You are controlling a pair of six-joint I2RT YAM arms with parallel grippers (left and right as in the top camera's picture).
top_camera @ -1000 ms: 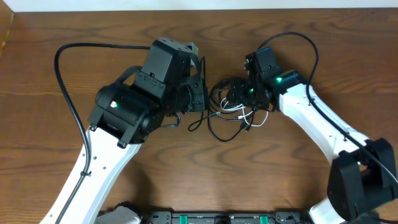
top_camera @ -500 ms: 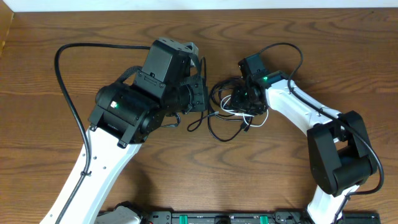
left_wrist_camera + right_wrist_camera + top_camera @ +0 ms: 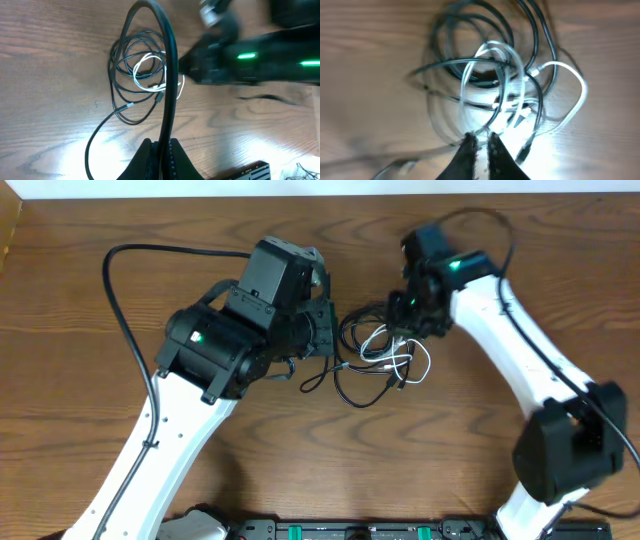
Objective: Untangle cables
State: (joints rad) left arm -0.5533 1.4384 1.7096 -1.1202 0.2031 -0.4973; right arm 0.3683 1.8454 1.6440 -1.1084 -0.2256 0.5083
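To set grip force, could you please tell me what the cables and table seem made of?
Thin black cords: likely rubbery plastic sheath, smooth, faint sheen. Short white cord: plastic sheath, glossy, catching glare. Brown table: wood or wood veneer, visible grain, satin reflections.

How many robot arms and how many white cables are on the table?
Arms: 2 (left arm, right arm)
White cables: 1
Total: 3
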